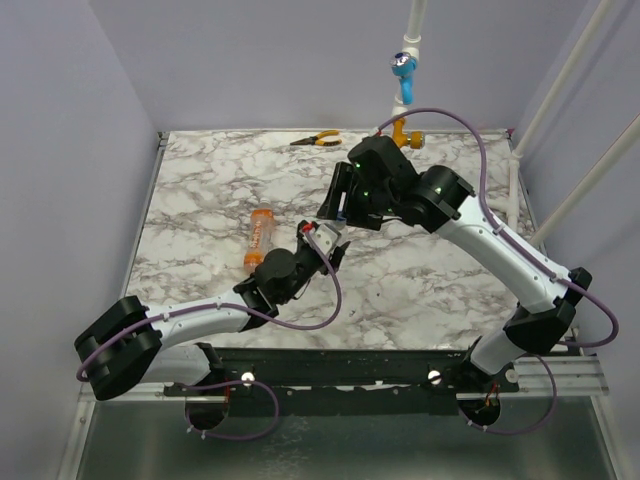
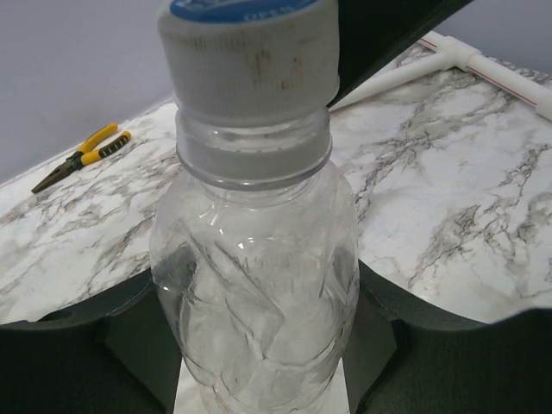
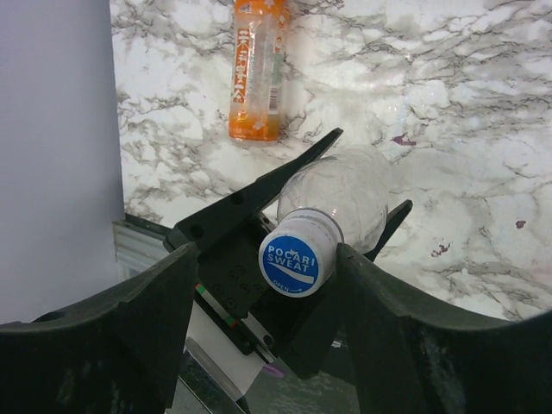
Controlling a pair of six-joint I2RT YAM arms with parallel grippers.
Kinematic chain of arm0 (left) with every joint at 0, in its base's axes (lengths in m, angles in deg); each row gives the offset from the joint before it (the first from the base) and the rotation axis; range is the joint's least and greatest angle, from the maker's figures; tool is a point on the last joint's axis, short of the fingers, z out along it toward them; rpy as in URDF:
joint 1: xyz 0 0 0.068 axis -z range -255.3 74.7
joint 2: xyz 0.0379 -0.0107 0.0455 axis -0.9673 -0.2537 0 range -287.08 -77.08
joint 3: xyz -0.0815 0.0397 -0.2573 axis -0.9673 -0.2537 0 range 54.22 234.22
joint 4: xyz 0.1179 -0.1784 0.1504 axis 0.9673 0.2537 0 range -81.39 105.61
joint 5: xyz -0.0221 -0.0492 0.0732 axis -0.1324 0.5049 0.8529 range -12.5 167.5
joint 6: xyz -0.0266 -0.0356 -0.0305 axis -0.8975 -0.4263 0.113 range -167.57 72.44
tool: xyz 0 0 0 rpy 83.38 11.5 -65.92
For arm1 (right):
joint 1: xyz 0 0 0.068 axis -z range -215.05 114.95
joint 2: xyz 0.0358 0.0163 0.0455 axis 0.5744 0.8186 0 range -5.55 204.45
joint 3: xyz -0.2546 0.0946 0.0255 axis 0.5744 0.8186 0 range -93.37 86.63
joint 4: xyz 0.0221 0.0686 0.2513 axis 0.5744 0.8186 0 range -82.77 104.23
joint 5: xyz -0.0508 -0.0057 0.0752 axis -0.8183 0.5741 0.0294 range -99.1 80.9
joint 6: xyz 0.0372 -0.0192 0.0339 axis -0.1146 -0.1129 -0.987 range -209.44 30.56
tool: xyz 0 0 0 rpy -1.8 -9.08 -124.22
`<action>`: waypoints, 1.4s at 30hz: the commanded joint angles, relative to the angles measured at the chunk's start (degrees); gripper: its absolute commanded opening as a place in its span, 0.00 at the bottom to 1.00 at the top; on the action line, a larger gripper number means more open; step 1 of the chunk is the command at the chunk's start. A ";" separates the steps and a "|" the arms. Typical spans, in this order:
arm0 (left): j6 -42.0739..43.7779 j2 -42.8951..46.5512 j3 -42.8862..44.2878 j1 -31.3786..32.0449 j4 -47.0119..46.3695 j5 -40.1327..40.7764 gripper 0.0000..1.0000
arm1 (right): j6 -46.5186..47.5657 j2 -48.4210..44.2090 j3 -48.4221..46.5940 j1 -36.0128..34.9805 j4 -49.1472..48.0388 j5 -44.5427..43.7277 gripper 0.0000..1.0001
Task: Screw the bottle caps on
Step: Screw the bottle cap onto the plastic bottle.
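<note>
Closest to the right wrist camera, the right gripper (image 3: pixel 267 252) stands partly open with the cap (image 3: pixel 297 259) between its fingers (image 3: pixel 112 336). I see a plain gap between the cap and the finger on the picture's left. The other finger sits right against the cap's side, and I cannot tell whether it presses there. This tool has nothing clamped.

The cap has whitish ribbed sides and a blue top printed POCARI SWEAT. It sits on the neck of the clear bottle (image 3: pixel 345 194), down to the neck ring in my left wrist view. How tightly it is screwed on I cannot tell.

Just past the cap, the left gripper (image 2: pixel 259 285) is closed on the clear bottle's body — one finger on each side — with the cap end pointing at the right gripper.

Beyond both tools' fingertips, the orange bottle (image 3: pixel 257 69) lies on its side on the marble table (image 3: pixel 448 103), apart from either gripper. From above it lies off the left gripper's left side.

Farther out, ahead of the left gripper, yellow-handled pliers (image 2: pixel 82 157) lie near the table's far edge. Behind the right gripper a white pipe (image 2: pixel 483 60) runs along that far edge, carrying the blue valve handle (image 1: pixel 403 68) and, below it, the orange valve handle (image 1: pixel 405 132).
</note>
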 commanded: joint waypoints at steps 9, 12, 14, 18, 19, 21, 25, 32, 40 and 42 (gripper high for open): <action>-4.29 0.55 -0.19 -1.01 -2.70 -11.67 0.39 | 2.64 -2.41 -0.36 -0.69 0.73 -0.62 0.81; -4.99 0.98 -0.14 -1.61 -1.93 -13.59 0.39 | 3.10 -3.78 0.34 -0.69 0.82 -0.80 0.86; -5.43 1.27 -0.10 -2.13 -1.36 -14.89 0.39 | 3.30 -4.94 0.92 -0.66 0.60 -0.75 0.89; -6.28 1.91 -0.06 -3.02 -0.77 -17.75 0.39 | 3.93 -7.34 2.26 -0.68 0.13 -0.69 0.93; -6.34 1.97 0.05 -3.16 -0.48 -18.12 0.39 | 3.99 -7.75 2.64 -0.68 -0.06 -0.71 0.95; -6.59 2.30 0.07 -3.34 -0.04 -19.15 0.39 | 4.30 -8.60 3.08 -0.67 -0.03 -0.86 0.96; -7.56 3.53 -0.35 -4.29 0.69 -22.76 0.39 | 6.16 -11.02 4.35 -0.68 -0.86 -1.37 0.96; -10.26 5.66 0.54 -6.14 4.67 -33.45 0.39 | 21.06 -14.75 6.32 -0.71 -2.88 5.59 0.92; -11.04 7.68 4.25 -7.79 13.24 -48.21 0.39 | 32.15 -16.15 6.41 -0.75 0.74 19.89 0.76; -11.17 8.36 5.03 -7.84 15.32 -50.50 0.39 | 33.44 -16.07 6.79 -0.79 1.83 21.56 0.73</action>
